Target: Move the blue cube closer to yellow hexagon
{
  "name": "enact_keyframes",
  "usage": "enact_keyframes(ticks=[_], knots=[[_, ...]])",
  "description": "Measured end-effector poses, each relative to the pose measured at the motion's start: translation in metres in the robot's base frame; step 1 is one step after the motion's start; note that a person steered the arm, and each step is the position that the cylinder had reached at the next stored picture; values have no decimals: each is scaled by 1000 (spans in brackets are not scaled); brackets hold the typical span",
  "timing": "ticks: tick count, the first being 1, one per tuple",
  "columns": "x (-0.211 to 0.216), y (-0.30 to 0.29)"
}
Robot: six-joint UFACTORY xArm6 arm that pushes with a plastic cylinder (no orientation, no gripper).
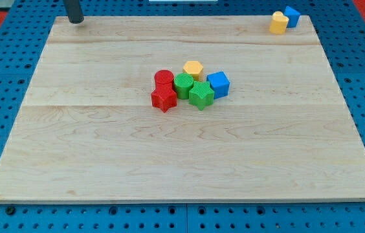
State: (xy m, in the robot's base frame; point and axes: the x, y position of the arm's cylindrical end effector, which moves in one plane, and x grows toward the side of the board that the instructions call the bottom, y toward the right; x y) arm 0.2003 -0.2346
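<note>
My tip (76,21) sits at the view's top left, right at the far edge of the desk (169,162), touching no block. It is a plain rod, so this tool has nothing to spread or pinch.

The blue cube (219,84) lies near the middle of the desk, well apart from my tip, down and to the view's right of it. It is the rightmost piece of a tight cluster. The yellow hexagon (193,69) is just up and left of it, near but with a small gap showing. Beside the cube, on its left, are a green star (200,94) and a green cylinder (183,84), then a red cylinder (164,79) and a red star (164,99).

In the top right corner a second yellow block (278,22) and a second blue block (291,15) sit touching.
</note>
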Motion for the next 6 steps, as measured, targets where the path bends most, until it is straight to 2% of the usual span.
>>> enact_keyframes(ticks=[4, 6], knots=[[13, 7], [29, 113]])
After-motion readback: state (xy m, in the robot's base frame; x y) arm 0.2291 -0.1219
